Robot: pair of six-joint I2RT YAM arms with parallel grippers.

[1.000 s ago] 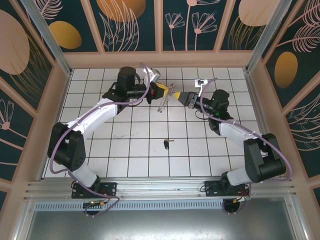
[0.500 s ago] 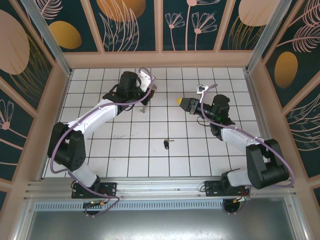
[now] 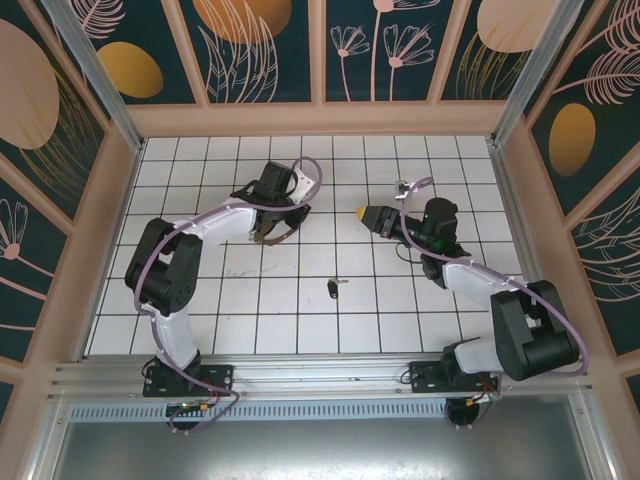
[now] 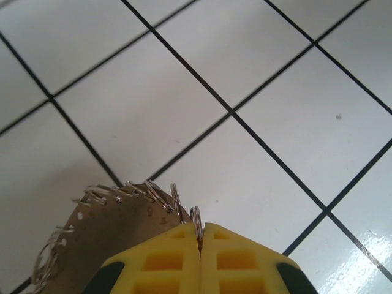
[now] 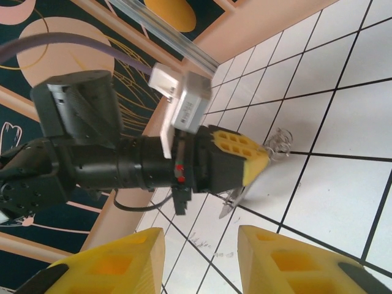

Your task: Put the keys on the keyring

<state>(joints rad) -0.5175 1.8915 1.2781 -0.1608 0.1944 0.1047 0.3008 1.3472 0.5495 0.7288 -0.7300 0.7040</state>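
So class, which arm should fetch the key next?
Right: its gripper is open and empty, while the left gripper is shut on the keyring. The key lies loose.

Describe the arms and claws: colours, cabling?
Left arm and right arm: white links, black joints, purple cable looped along each. Left claw and right claw: yellow fingers with square pockets, black bases.

No writing, label, brand or number is legible. The panels (image 3: 250,45) round the surface (image 3: 290,325) carry painted plants and ovals (no letters among them).
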